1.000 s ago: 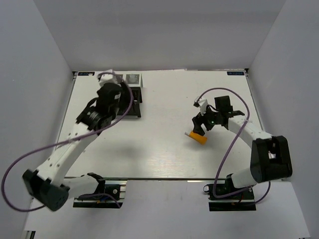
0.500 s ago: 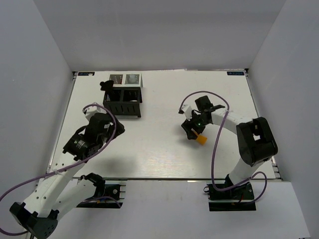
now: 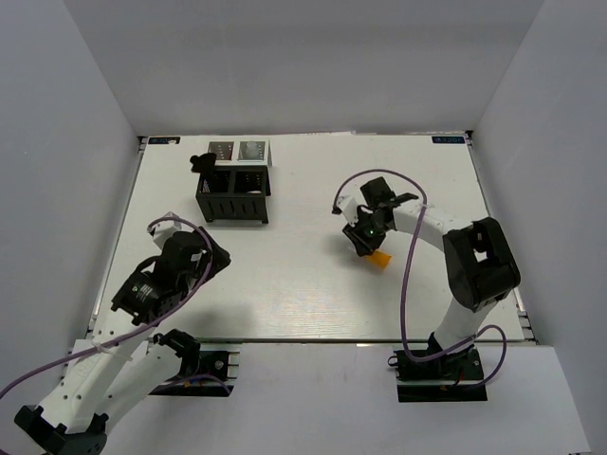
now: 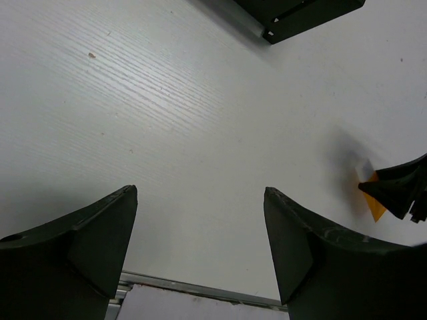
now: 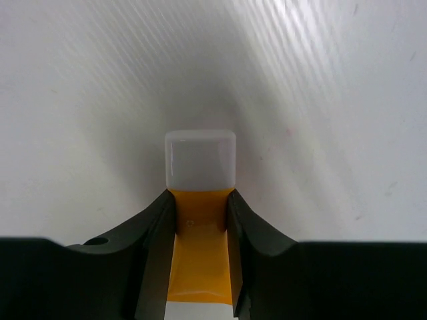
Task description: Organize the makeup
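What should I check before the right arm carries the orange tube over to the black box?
1. Right gripper shut on orange tube: ok.
2. White cap seated on tube: ok.
3. Left gripper open, empty, apart from tube: ok.
4. Table bare between tube and black box: ok.
5. Free compartment in box: cannot tell.
6. Tube lifted off table: cannot tell.

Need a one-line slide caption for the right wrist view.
Right gripper shut on the orange white-capped tube, gripping its orange body, white cap protruding beyond, over the white table.

Top overhead; 2 wrist cams share tube point(image 5: 200, 247).
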